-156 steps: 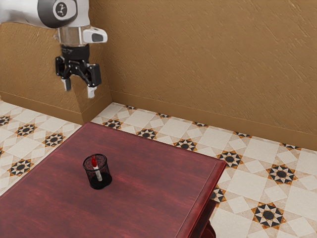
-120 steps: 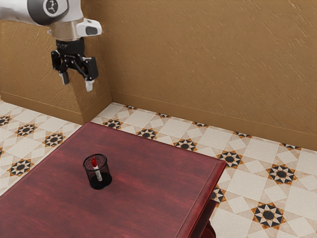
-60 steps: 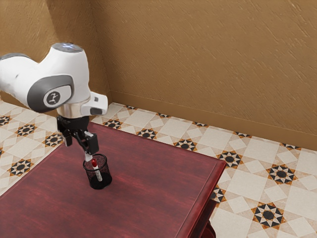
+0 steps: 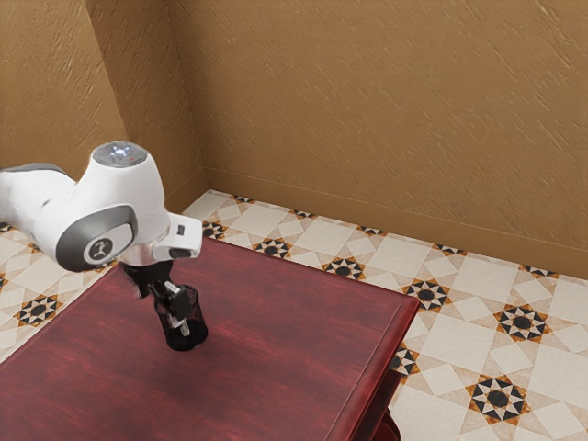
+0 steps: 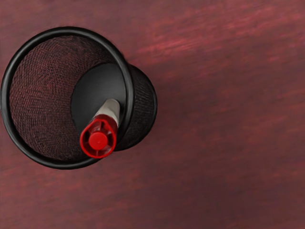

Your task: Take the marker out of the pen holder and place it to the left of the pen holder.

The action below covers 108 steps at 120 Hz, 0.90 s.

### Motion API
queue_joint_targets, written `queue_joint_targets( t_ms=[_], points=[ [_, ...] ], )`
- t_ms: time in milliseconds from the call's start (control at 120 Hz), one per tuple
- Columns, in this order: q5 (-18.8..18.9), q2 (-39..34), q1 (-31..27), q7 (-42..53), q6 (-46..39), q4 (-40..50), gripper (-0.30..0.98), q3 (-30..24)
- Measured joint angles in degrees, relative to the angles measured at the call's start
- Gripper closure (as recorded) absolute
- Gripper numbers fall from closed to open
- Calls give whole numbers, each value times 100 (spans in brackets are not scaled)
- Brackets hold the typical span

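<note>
Have the black two-finger end effector (image 4: 175,314) low at the round black wire-mesh pen holder (image 5: 43,98), over the dark-red wooden worktop (image 4: 276,367). Cannot tell whether apart, together or clamped on anything. See the white marker with a red cap (image 5: 102,128) inside the holder — leaning, cap end up at the rim, clear of the worktop.
</note>
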<state>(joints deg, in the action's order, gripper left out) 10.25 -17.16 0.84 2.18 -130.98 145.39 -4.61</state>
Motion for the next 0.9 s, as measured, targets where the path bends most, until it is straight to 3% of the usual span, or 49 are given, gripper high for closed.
queue_joint_targets(
  t_ms=[308,542,900],
  points=[
    [125,696,-4,128,-668,-305,0,365],
    [131,755,-1,208,-888,-123,1,484],
    [140,713,4,292,-969,-130,41,495]
  ],
)
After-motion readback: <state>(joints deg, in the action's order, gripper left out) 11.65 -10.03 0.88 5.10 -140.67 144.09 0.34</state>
